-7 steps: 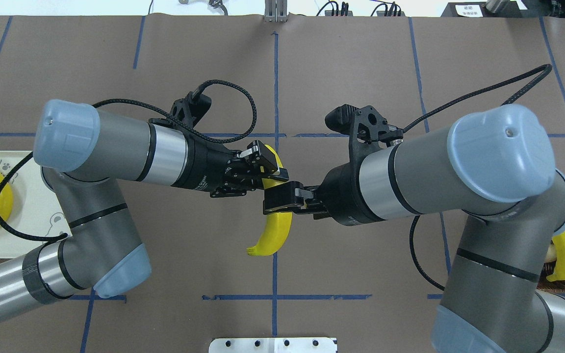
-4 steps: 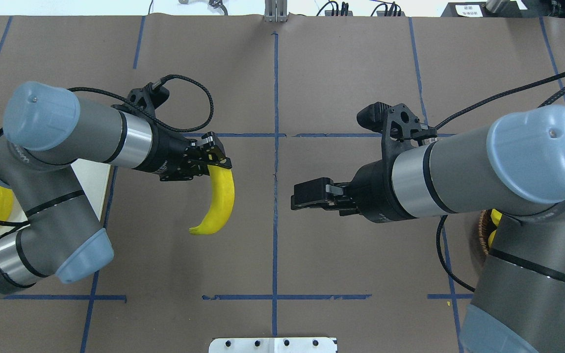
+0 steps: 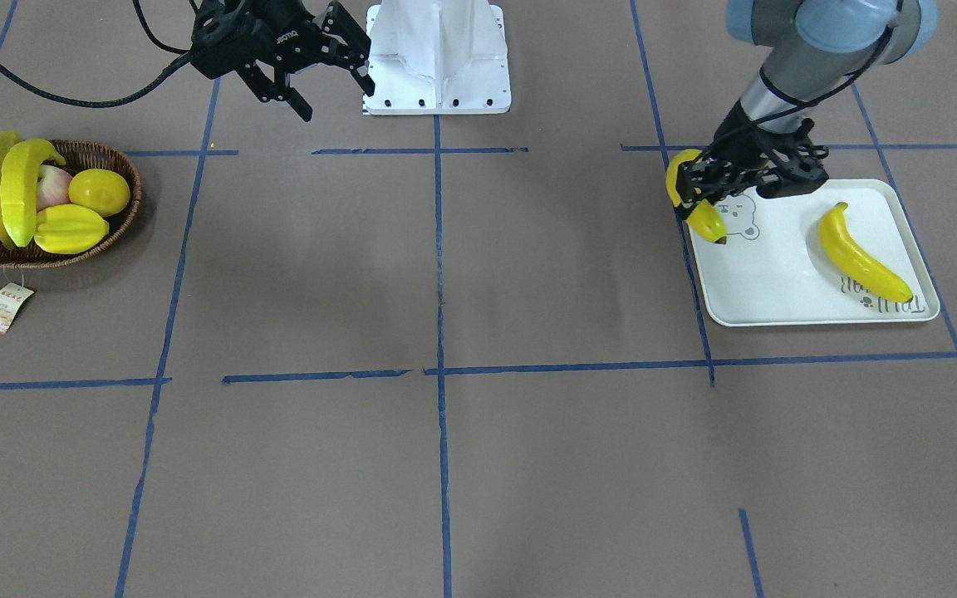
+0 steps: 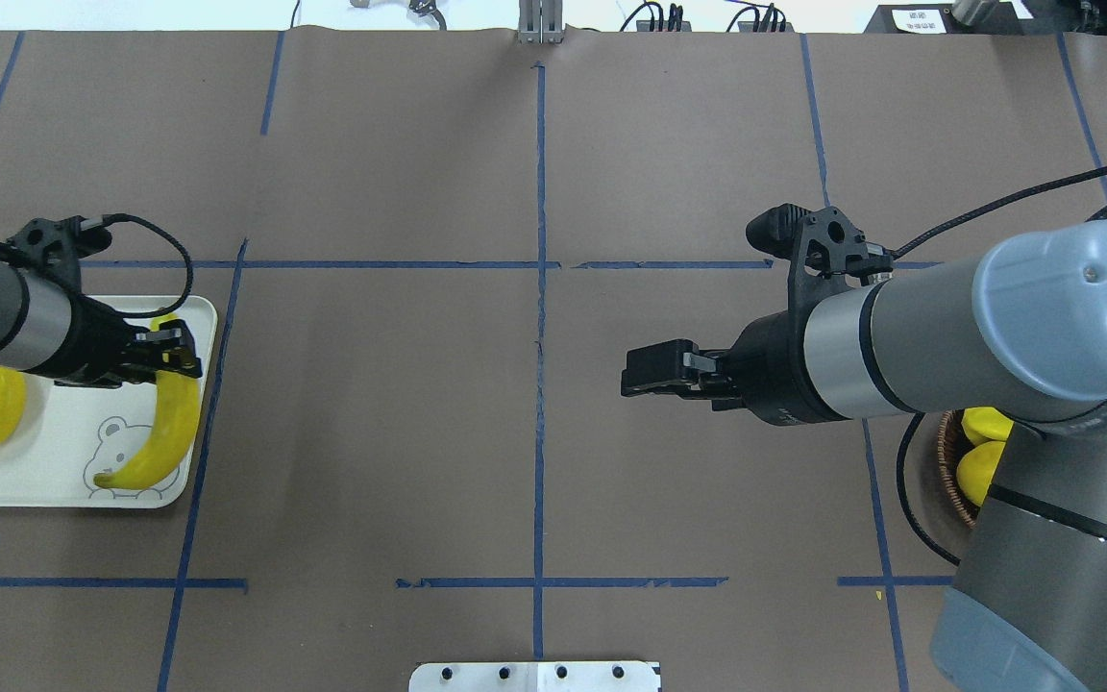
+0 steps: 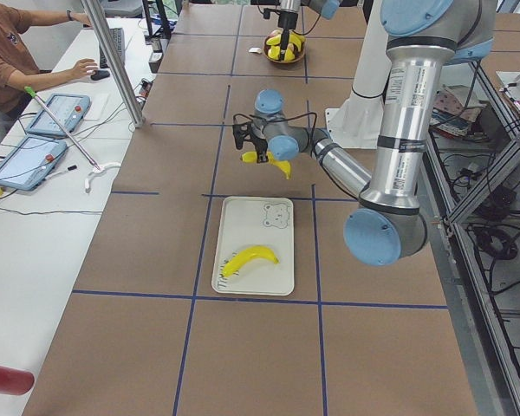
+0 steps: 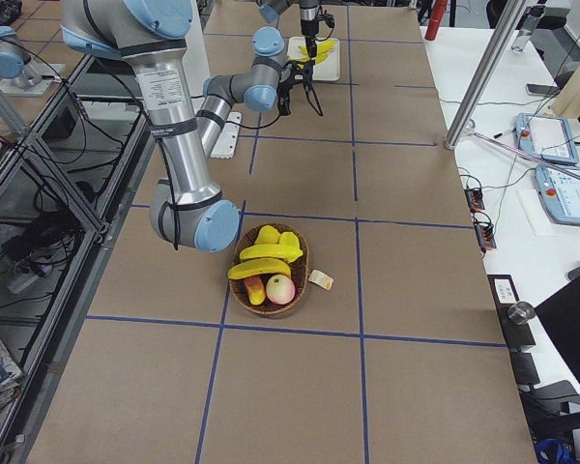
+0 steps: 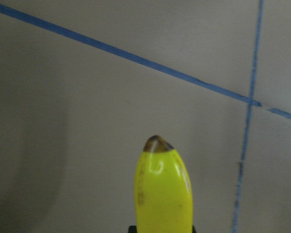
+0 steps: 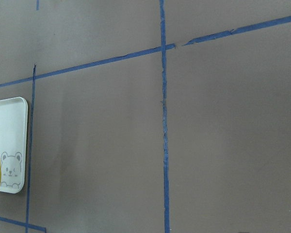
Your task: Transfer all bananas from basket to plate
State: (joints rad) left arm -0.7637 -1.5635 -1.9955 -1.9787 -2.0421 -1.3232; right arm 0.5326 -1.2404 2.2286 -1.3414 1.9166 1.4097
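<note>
Yellow banana (image 4: 165, 423), pinched in my left gripper (image 4: 172, 352), hangs over the plate's (image 4: 54, 496) three-o'clock edge. Next I lower and release it. Right gripper (image 3: 336, 95) spread, empty.

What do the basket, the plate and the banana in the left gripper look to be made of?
Basket: woven wicker, brown and matt; the weave shows along its rim.
Plate: likely plastic or melamine, pale and smooth, with a raised rim and printed bear.
Banana in the left gripper: probably a plastic imitation, given its uniform glossy yellow skin.
</note>
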